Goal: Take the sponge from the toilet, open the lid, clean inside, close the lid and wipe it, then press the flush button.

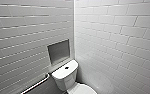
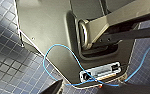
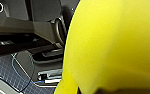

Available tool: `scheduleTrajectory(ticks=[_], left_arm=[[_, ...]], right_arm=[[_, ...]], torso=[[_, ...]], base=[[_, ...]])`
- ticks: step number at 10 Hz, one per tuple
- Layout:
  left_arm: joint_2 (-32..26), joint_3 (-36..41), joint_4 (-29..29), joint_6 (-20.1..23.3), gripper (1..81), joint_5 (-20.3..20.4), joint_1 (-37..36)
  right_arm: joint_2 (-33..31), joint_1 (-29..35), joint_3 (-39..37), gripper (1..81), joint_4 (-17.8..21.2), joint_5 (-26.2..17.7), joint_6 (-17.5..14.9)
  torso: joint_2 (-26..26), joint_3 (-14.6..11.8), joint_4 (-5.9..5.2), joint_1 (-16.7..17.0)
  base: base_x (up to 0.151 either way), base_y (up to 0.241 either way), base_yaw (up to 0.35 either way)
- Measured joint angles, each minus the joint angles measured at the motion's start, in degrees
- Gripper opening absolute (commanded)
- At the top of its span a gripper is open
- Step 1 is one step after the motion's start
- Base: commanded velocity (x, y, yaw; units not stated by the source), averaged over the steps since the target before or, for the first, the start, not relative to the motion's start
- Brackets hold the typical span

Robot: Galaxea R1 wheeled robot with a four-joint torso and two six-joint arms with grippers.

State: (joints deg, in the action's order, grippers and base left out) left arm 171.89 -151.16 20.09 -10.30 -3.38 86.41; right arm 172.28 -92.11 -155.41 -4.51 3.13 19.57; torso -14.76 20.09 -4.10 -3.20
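Note:
The white toilet (image 1: 66, 76) stands in the corner of the room, low in the head view, with the round flush button (image 1: 66, 67) on its flat tank top. A piece of the closed white lid (image 1: 84, 89) shows at the picture's lower edge. The yellow sponge (image 3: 111, 45) looms very large and close in the right wrist view, with my right gripper (image 3: 101, 90) shut on it. In the left wrist view my left gripper (image 2: 88, 88) is open and holds nothing, hanging over my own grey base.
White tiled walls meet behind the toilet. A square niche (image 1: 58, 51) is set into the left wall above the tank, and a metal grab bar (image 1: 36, 85) runs below it. Blue mosaic floor (image 2: 6, 62) and a blue cable (image 2: 61, 47) lie under the arms.

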Motion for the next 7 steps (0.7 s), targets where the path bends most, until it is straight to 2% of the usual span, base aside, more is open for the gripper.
scheduleTrajectory(ticks=[7], left_arm=[[0.00, 0.00, 0.00, 0.00, 81.1, 0.00, -0.02]], right_arm=[[0.68, 0.20, -0.49, 1.0, 0.00, 0.06, 0.02]], torso=[[0.00, 0.00, 0.00, 0.00]], base=[[0.100, 0.000, 0.000]])
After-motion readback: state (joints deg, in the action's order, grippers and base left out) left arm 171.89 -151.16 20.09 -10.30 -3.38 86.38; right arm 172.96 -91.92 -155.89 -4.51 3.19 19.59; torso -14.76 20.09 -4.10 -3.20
